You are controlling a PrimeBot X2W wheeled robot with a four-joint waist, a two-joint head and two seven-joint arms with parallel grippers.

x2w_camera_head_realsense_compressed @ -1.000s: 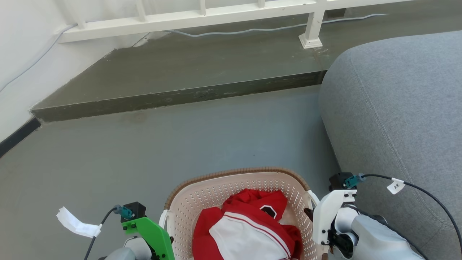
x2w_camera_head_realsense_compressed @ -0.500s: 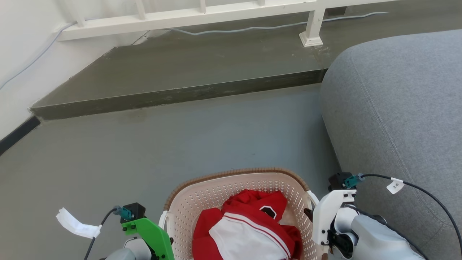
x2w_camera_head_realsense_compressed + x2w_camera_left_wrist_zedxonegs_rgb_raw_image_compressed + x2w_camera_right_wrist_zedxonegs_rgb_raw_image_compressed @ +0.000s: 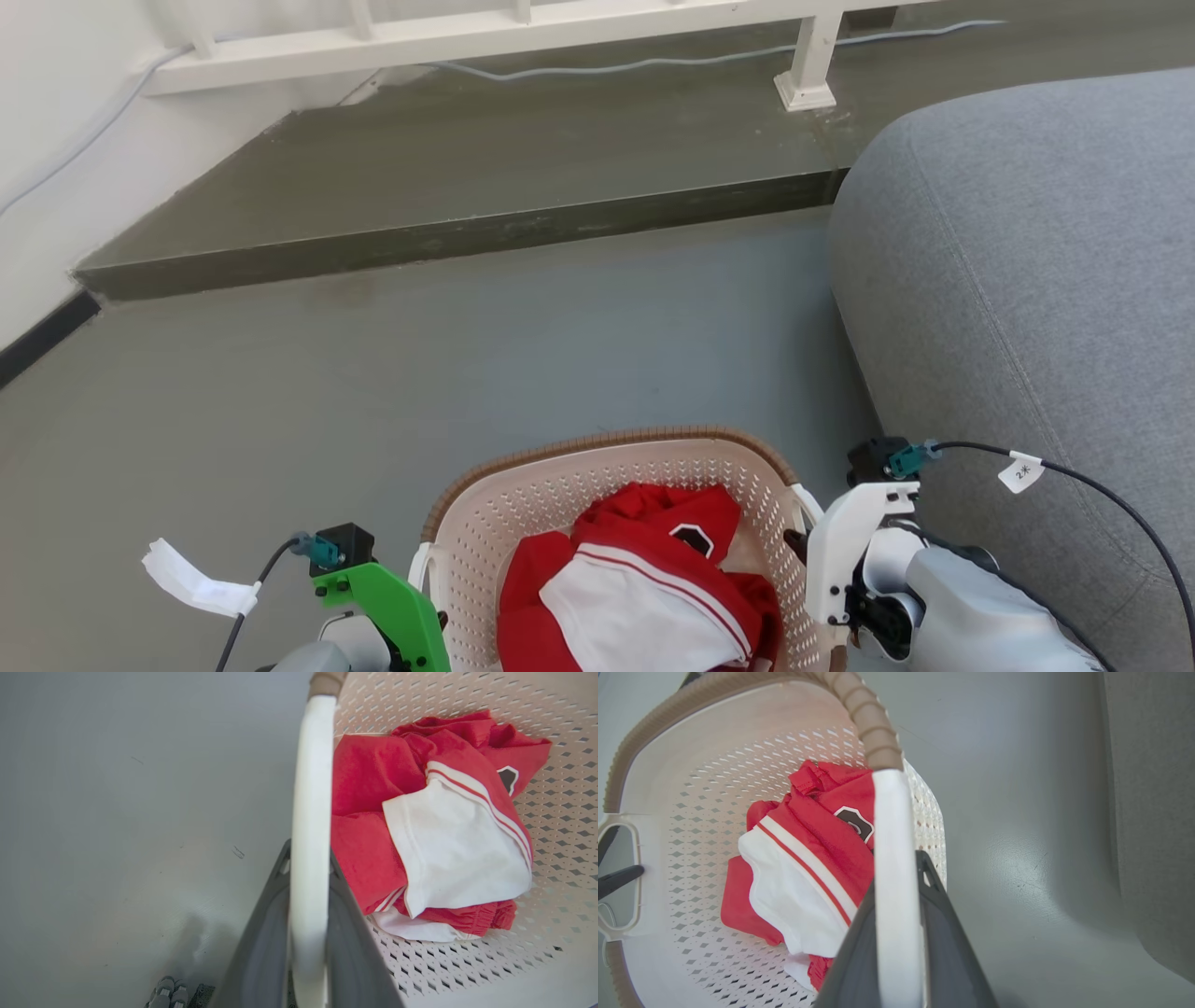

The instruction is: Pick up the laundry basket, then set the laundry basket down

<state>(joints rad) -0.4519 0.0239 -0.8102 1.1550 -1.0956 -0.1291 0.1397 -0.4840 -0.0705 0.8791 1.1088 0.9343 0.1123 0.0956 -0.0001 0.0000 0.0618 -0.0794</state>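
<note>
Grey floor [image 3: 467,373] met a grey fabric sofa [image 3: 1027,280]. Both left gripper [image 3: 308,858] and right gripper [image 3: 899,872] clamped white handles [image 3: 310,765] of the cream perforated plastic laundry basket [image 3: 560,490] of red-and-white clothes [image 3: 644,579].

The laundry basket [image 3: 597,444] holds a heap of clothes [image 3: 644,579], with the left gripper [image 3: 308,858] on its left side and the right gripper [image 3: 899,868] on its right. The sofa [image 3: 1027,280] lies to its right. A step [image 3: 467,168] lies beyond it, with a railing [image 3: 485,33] on top.

Readable marks: one tag only.
Small white paper tag [image 3: 1019,473] on thin black cable [image 3: 1106,495] reads "2", then a second character too small to tell.
</note>
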